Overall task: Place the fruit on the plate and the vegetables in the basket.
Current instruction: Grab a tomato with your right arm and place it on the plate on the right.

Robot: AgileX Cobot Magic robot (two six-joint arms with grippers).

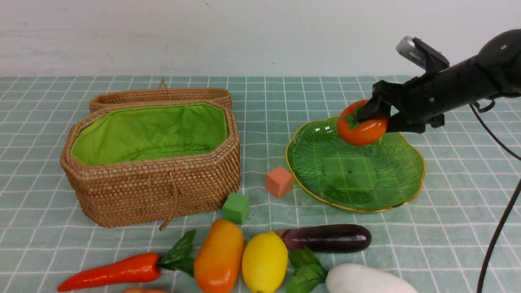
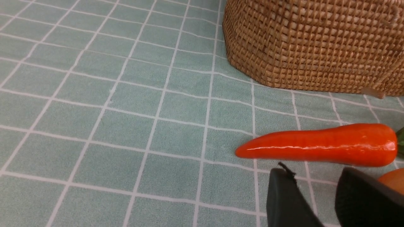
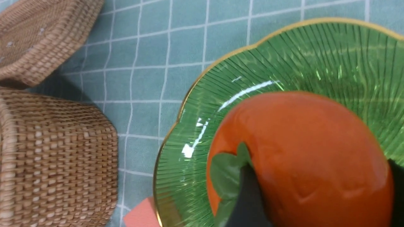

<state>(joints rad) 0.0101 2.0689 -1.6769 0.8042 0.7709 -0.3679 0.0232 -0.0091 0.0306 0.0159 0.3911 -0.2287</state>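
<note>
Over plate (image 1: pixel 390 179) (far side): right gripper (image 1: pixel 376 120) clamps persimmon (image 1: pixel 360 132); left gripper (image 2: pixel 322 201) fingers partly apart, empty, beside carrot (image 2: pixel 318 145).

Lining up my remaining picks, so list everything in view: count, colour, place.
brown woven wicker basket: one, green lining, table's left, lid open.
scalloped green glass plate: one, gold rim, right of basket.
round orange toy persimmon: one, gripped over the plate's far side.
small orange cube: one, beside the plate's left rim.
small green cube: one, at the basket's near corner.
red-orange toy carrot: one, near row, leftmost.
orange-yellow mango: one, right of carrot.
yellow lemon: one, right of mango.
dark purple eggplant: one, right of lemon.
white radish: one, green leaves, nearer than the eggplant.
right hand: black, shut on the persimmon.
left hand: black, open, empty, beside the carrot.
</note>
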